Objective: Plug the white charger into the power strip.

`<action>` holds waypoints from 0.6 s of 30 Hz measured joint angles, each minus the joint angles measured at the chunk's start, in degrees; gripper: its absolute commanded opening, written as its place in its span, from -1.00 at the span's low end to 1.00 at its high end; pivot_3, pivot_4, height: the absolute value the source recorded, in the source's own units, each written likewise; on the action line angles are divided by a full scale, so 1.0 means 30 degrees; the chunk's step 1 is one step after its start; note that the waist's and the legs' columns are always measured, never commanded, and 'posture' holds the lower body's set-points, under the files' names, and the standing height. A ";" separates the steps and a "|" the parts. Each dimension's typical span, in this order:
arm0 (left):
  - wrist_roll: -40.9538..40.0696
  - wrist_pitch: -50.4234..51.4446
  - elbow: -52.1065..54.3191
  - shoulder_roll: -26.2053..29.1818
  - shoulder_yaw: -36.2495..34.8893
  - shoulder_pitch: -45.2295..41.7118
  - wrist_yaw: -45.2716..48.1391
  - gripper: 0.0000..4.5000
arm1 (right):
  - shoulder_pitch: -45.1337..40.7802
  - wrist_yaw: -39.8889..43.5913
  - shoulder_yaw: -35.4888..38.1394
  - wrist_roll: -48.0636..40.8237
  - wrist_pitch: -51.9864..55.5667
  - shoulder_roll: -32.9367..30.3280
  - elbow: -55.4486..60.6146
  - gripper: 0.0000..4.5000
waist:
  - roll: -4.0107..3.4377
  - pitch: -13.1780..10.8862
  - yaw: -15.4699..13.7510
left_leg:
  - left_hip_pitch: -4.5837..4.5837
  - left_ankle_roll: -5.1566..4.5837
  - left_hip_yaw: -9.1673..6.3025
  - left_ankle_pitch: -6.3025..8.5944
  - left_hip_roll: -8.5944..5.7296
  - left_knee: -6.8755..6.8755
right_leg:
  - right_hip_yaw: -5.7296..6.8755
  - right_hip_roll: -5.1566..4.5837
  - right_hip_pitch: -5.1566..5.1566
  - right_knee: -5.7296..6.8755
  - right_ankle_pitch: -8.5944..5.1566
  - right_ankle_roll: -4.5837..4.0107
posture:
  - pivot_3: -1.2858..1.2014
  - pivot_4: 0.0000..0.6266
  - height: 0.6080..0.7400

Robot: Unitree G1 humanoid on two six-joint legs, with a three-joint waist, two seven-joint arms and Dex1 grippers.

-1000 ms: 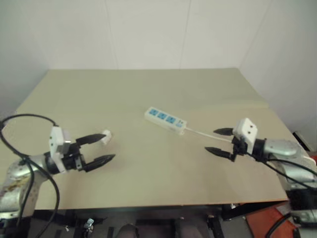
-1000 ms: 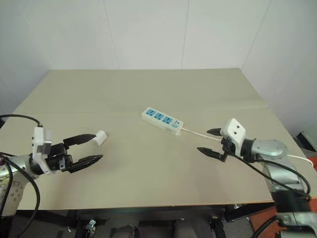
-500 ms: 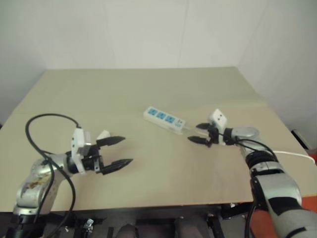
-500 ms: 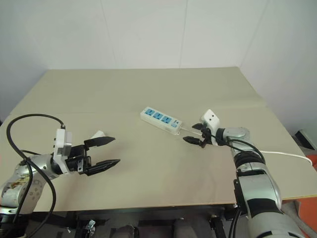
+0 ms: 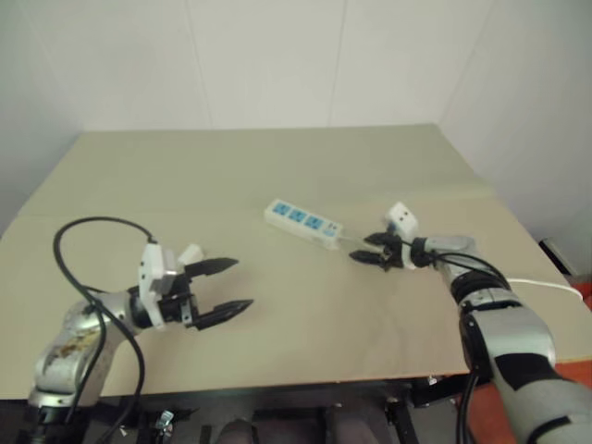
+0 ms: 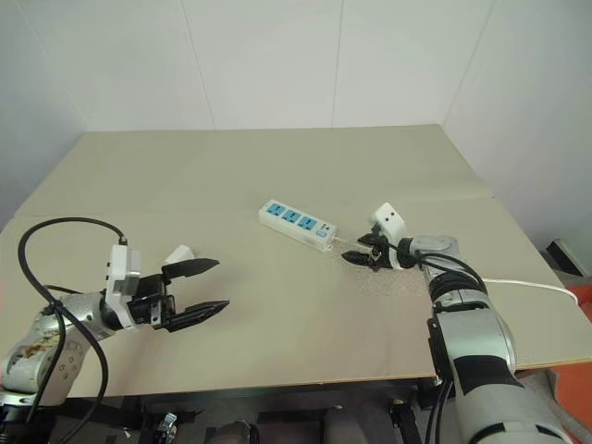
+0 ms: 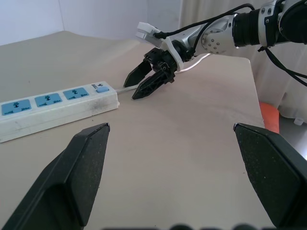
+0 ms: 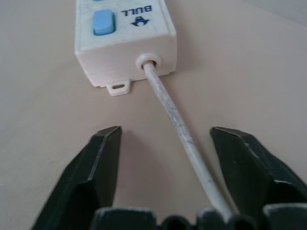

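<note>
1. Power strip (image 6: 298, 223) lying flat near the middle of the beige worktop (image 6: 277, 166), blue socket faces up, in the same spot as a second ago.
2. Thin white cord (image 8: 178, 125) leaving the switch end of the strip, running off toward the right edge of the worktop.
3. Right tool (image 6: 359, 255) now low at the switch end of the strip, just short of it; a second ago well back to the right and higher.
4. Fingers (image 8: 103, 158) of the right tool standing on either side of the cord, apart, with the cord lying nearer one finger; gap narrower than a second ago, not clamped on the cord.
5. White charger (image 6: 178, 254) resting on the worktop at the left, well apart from the strip, unmoved.
6. Left tool (image 6: 212, 286) spread wide and empty, held well above the worktop, clear of the charger; not touching it.
7. Left arm further in over the worktop than a second ago, its black cable (image 6: 55, 231) looping above it.
</note>
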State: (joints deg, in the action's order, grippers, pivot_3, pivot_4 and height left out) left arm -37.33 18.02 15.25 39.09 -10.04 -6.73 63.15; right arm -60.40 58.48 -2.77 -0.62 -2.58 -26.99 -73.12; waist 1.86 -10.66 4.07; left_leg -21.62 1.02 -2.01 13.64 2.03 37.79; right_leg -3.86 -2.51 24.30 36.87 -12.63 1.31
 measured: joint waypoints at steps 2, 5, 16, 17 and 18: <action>0.0008 -0.0014 -0.0021 0.0000 0.0000 -0.0054 0.0026 1.00 | 0.0000 -0.0053 0.0017 0.0140 -0.0026 0.0000 0.0002 -0.23 | 0.0000 0.0000 0.0018 | 0.0002 0.0000 0.0003 0.0000 0.0000 0.0000 | -0.0001 0.0000 0.0000 -0.0002 0.0000 0.0000 | 0.03 -0.52 1.00; 0.0045 -0.0060 -0.0115 -0.0002 0.0000 -0.0054 0.0059 1.00 | 0.0005 0.0019 0.0014 0.0398 -0.0299 0.0000 0.0005 -0.75 | 0.0000 0.0000 0.0021 | 0.0006 0.0000 0.0003 0.0000 0.0003 -0.0001 | -0.0001 0.0005 0.0000 0.0002 0.0000 0.0001 | 0.03 -0.52 1.00; 0.0398 -0.0146 -0.0247 -0.0287 0.0183 -0.0458 0.0122 1.00 | 0.1622 0.1965 0.0274 0.0446 -0.1443 -0.0056 0.2291 -0.99 | -0.0001 -0.0001 0.0005 | -0.0001 0.0000 0.0003 0.0000 0.0002 0.0000 | -0.0002 0.0002 0.0002 0.0000 0.0002 0.0005 | 0.03 -0.52 1.00; 0.0398 -0.0144 -0.0250 -0.0286 0.0194 -0.0466 0.0146 1.00 | 0.2290 0.2175 0.0306 0.0353 -0.1474 -0.0147 0.3487 -0.99 | -0.0002 -0.0001 -0.0003 | -0.0004 0.0000 0.0002 0.0000 0.0003 0.0000 | -0.0002 0.0002 0.0004 -0.0002 0.0001 0.0006 | 0.03 -0.52 1.00; 0.0397 -0.0143 -0.0263 -0.0285 0.0194 -0.0448 0.0178 1.00 | 0.3008 0.2293 0.0337 0.0130 -0.1450 -0.0240 0.4688 -0.99 | -0.0003 -0.0002 -0.0015 | -0.0008 0.0001 0.0001 0.0000 0.0004 -0.0001 | -0.0001 0.0003 0.0006 -0.0001 -0.0001 0.0008 | 0.03 -0.52 1.00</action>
State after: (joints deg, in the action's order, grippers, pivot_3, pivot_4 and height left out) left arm -36.14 17.59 14.46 38.24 -9.46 -8.08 63.69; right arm -51.38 65.36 -1.76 -0.23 -6.93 -27.71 -59.05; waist 1.85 -10.66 4.03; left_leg -21.65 1.03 -2.01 13.64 2.04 37.79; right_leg -3.86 -2.50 24.31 36.86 -12.63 1.34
